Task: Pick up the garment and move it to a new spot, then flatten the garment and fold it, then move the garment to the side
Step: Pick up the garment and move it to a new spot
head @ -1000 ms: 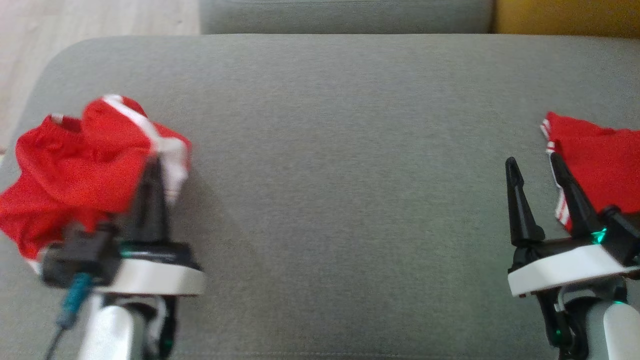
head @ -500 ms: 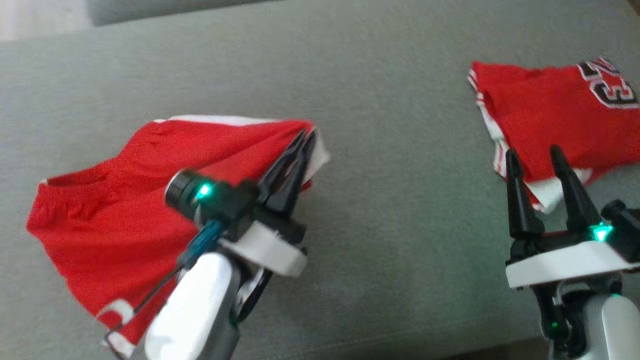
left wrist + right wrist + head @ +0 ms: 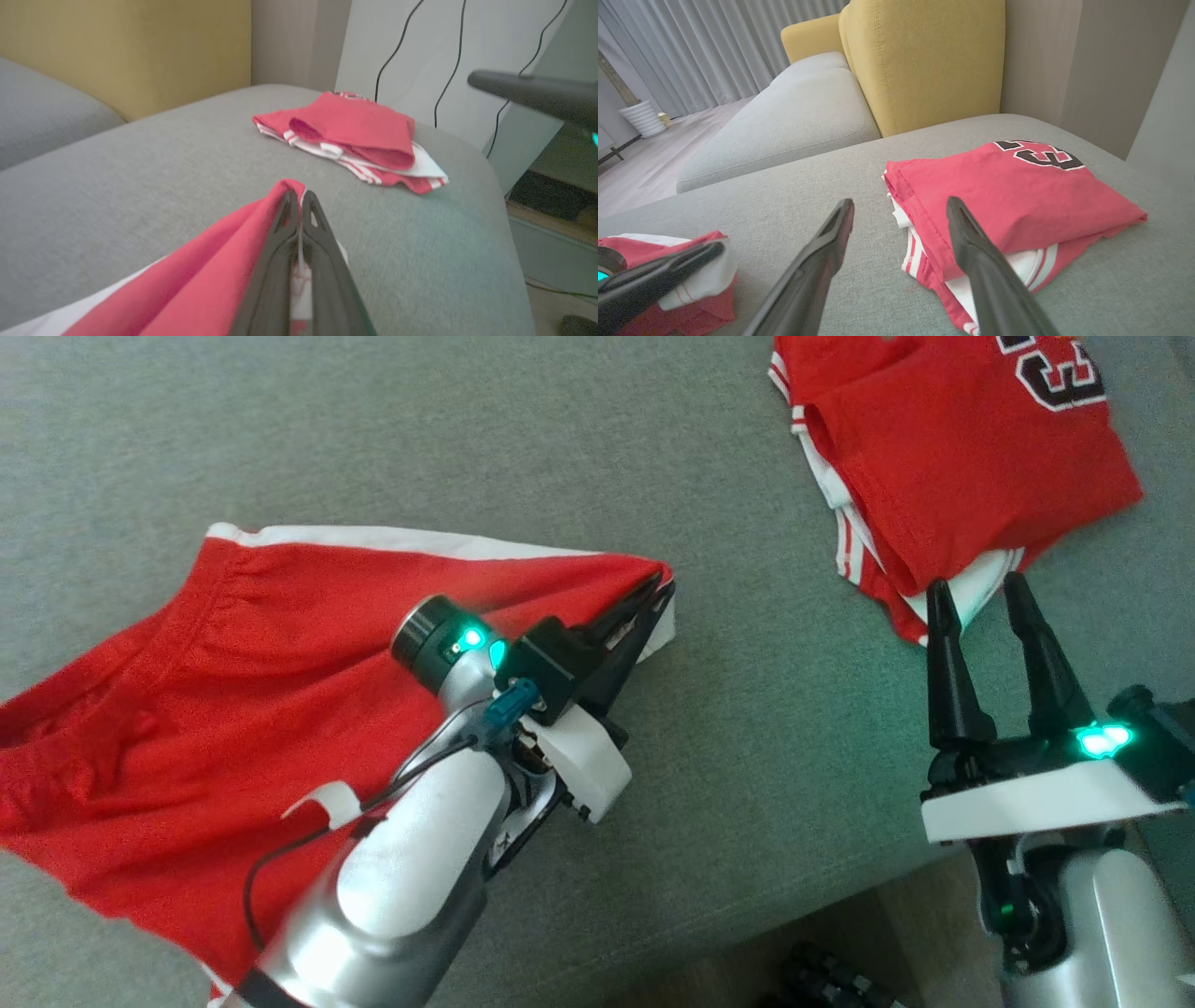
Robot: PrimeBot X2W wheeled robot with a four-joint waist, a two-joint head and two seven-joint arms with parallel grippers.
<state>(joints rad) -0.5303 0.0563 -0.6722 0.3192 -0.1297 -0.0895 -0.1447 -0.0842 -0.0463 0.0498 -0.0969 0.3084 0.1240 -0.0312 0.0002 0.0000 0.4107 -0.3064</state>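
The garment (image 3: 215,681) is a pair of red shorts with white trim, stretched out over the left of the grey cushion (image 3: 523,457). My left gripper (image 3: 665,588) is shut on the garment's right corner (image 3: 285,191), with red cloth bunched between the fingertips; that corner also appears in the right wrist view (image 3: 691,275). My right gripper (image 3: 971,588) stands open just below the folded red clothes, with nothing between its fingers (image 3: 831,242).
A folded stack of red clothes (image 3: 952,448) with a black-and-white number lies at the cushion's right end (image 3: 1017,200) (image 3: 359,135). A yellow armchair (image 3: 924,60) and another grey seat (image 3: 784,116) stand behind. The cushion's front edge and the floor (image 3: 840,961) lie near my right arm.
The head camera has swung right and down. My left gripper has dragged the garment's corner rightward, so the bunched shorts are now stretched out. The right gripper stays open.
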